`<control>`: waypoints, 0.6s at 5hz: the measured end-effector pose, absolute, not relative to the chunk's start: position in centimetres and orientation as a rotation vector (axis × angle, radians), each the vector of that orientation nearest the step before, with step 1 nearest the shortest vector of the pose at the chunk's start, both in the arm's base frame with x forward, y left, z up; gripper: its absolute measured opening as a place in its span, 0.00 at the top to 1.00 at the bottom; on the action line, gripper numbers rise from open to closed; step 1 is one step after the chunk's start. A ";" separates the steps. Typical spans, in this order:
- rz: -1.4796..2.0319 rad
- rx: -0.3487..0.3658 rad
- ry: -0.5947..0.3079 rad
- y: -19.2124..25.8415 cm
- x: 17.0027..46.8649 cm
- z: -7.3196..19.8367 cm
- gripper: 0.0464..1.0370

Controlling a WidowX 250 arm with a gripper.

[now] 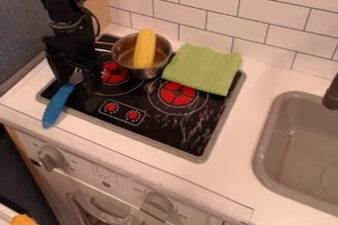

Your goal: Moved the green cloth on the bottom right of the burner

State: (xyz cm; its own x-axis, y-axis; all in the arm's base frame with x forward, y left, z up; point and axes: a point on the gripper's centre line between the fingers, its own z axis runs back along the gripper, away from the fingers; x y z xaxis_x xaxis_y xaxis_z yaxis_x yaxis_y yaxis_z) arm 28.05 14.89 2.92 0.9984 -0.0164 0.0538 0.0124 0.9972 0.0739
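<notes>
A: Cloth first. Where was it?

B: The green cloth [203, 69] lay well apart from the end effector [78, 78], to its right in the camera's view, past the pot. Roughly flat, skewed, over the back right of the stove top [188, 132], just beside the pot.

A: Progress?

B: Judged not done. Cloth sat up and right of the right-hand red burner [177, 94]; the target seemed to be nearer the camera, at the lower right. Left to do: reach right, grasp, bring it toward the front, release. The whole move, by my reckoning.

A: End effector?

B: Over the stove's left side. How far open, could not tell. No hold on the cloth. A blue-handled utensil [58, 104] lay right by it, handle running toward the camera and over the stove's edge; whether gripped, could not tell.

A: Containers?

B: Metal pot [153, 71], up and right of the end effector, near it. Yellow corn cob [145, 49] inside, leaning, upper end above the back rim. Farther right, across the white tabletop [245, 120], a grey sink [265, 140], dark tap [331, 95] at its far side.
</notes>
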 end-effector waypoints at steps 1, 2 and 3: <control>-0.023 0.056 -0.027 14.5 27.7 2.0 0.04; -0.119 0.015 -0.037 10.2 27.9 2.4 0.04; -0.246 0.014 -0.051 5.5 29.3 2.8 0.04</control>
